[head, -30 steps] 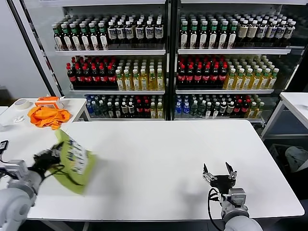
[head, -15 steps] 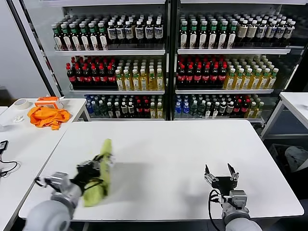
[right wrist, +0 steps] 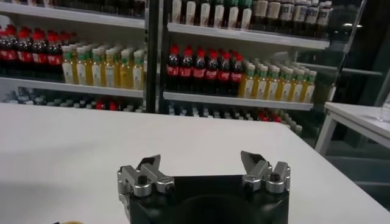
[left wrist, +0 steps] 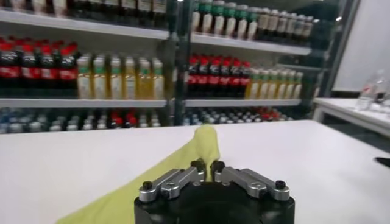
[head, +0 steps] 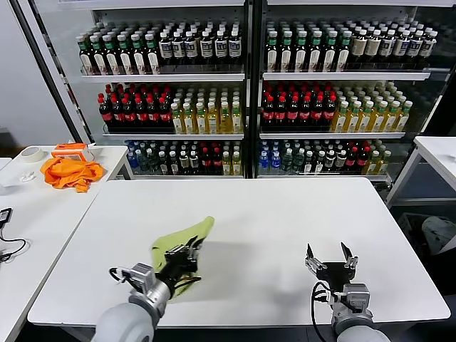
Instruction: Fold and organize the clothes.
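The lime-green T-shirt (head: pixel 187 240) hangs bunched from my left gripper (head: pixel 187 253) over the front left part of the white table (head: pixel 285 214). The left gripper is shut on a fold of the shirt; in the left wrist view the green cloth (left wrist: pixel 183 159) runs forward from between the closed fingertips of that gripper (left wrist: pixel 207 165). The white graphic is hidden. My right gripper (head: pixel 330 256) is open and empty near the table's front right edge, and it also shows open in the right wrist view (right wrist: pixel 201 164).
An orange cloth (head: pixel 69 172), an orange box (head: pixel 71 149) and a tape roll (head: pixel 30 153) lie on a second table at the far left. Glass-door fridges full of bottles (head: pixel 242 85) stand behind. Another white table (head: pixel 438 153) is at the right.
My left gripper has swung the green shirt from the table's left edge rightwards to over the front middle-left of the table. The right gripper stayed put.
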`<state>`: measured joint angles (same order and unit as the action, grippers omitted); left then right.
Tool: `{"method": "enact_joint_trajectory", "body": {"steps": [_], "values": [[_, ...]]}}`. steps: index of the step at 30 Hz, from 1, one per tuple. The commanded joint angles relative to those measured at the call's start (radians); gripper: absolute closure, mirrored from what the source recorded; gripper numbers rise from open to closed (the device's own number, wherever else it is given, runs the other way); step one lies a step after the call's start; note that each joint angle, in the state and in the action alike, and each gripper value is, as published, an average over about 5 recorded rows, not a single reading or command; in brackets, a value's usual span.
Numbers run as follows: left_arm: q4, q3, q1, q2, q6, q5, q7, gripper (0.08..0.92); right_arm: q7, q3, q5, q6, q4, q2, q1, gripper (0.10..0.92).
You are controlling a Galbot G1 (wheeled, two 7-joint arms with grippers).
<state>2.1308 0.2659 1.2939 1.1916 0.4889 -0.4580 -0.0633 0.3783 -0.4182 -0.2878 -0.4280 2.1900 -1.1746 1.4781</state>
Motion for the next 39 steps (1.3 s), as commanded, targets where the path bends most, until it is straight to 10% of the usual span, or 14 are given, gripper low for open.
{"method": "enact_joint_trajectory", "body": {"steps": [1, 10, 22, 39], "values": [[-0.008, -0.073, -0.043, 0.054, -0.102, -0.012, 0.018, 0.772, -0.002, -0.008, 0.001, -0.001, 0.01, 0.004, 0.003, 0.203], [0.047, 0.237, -0.008, -0.145, -0.188, 0.008, 0.075, 0.512, -0.059, 0.032, -0.088, -0.033, 0.0, 0.024, -0.049, 0.203], [0.023, 0.284, 0.056, -0.123, -0.198, 0.095, 0.052, 0.196, 0.056, 0.379, -0.419, -0.151, -0.055, -0.003, -0.259, 0.203], [0.027, 0.257, 0.063, -0.081, -0.176, 0.084, 0.048, 0.177, 0.203, 0.502, -0.535, -0.152, -0.186, -0.053, -0.318, 0.203]]}}
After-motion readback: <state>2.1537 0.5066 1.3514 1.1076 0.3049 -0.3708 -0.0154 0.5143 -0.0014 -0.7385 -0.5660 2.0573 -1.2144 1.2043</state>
